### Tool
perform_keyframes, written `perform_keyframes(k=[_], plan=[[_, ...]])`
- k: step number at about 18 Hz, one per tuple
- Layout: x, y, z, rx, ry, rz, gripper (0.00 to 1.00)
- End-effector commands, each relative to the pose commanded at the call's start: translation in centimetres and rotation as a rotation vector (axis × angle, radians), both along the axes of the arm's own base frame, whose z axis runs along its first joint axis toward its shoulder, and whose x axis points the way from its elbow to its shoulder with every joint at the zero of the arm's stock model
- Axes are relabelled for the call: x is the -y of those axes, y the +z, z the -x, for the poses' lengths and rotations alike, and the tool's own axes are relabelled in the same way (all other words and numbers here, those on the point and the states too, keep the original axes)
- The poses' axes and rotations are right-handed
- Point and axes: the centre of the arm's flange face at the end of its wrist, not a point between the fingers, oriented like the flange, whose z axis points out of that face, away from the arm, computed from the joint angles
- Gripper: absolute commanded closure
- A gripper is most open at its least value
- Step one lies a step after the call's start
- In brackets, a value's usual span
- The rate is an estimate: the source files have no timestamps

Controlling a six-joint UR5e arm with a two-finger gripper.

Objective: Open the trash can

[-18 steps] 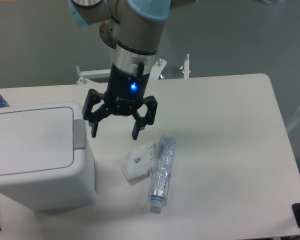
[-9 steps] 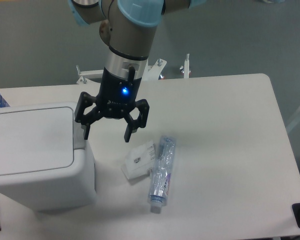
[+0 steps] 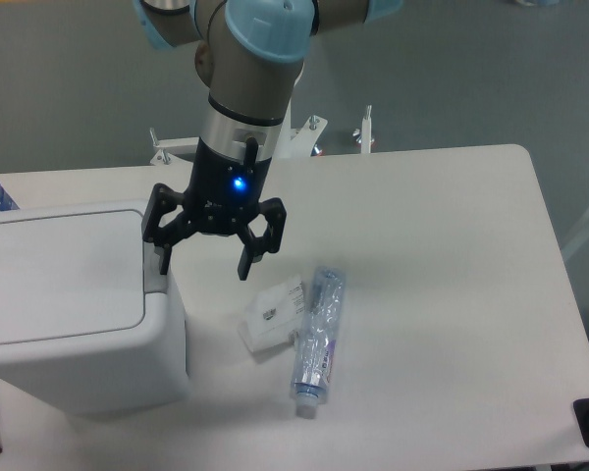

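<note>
My claw [image 3: 203, 259] hangs with its two fingers spread wide and nothing between them, at the right-hand edge of the trash can [image 3: 74, 309]. The trash can, a boxy white bin with a flat lid, fills the table [image 3: 452, 294] at about 8 o'clock from the table's centre. Its grey push-button strip [image 3: 154, 276] runs along the right-hand lid edge. One finger [image 3: 160, 257] stands over that strip, seemingly just above it; whether it touches I cannot tell. My other finger [image 3: 245, 263] hangs over bare tabletop, apart from the bin.

To do this step well, I judge that one fingertip should press straight down on the middle of the grey strip, not on the white lid beside it, which would likely only flex. A square, vertical push should keep the tip from sliding off the rounded corner. My wrist should then lift away toward 3 o'clock, so a rising lid does not strike my fingers.

My forearm [image 3: 243, 88] comes in from 12 o'clock and points steeply downward, tilted slightly toward the bin; a blue light [image 3: 239, 183] shows on the claw body. At 5 o'clock from my claw lie a crumpled white plastic wrapper and, touching it, a clear plastic bottle, both well clear of the press.
</note>
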Motion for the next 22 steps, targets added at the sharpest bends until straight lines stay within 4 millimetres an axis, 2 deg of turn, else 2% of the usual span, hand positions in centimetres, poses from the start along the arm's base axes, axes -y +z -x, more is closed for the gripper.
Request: perform_keyframes(k=[22], plan=[[-0.15,-0.72,-0.46,0.005,-0.009,0.007,0.0]])
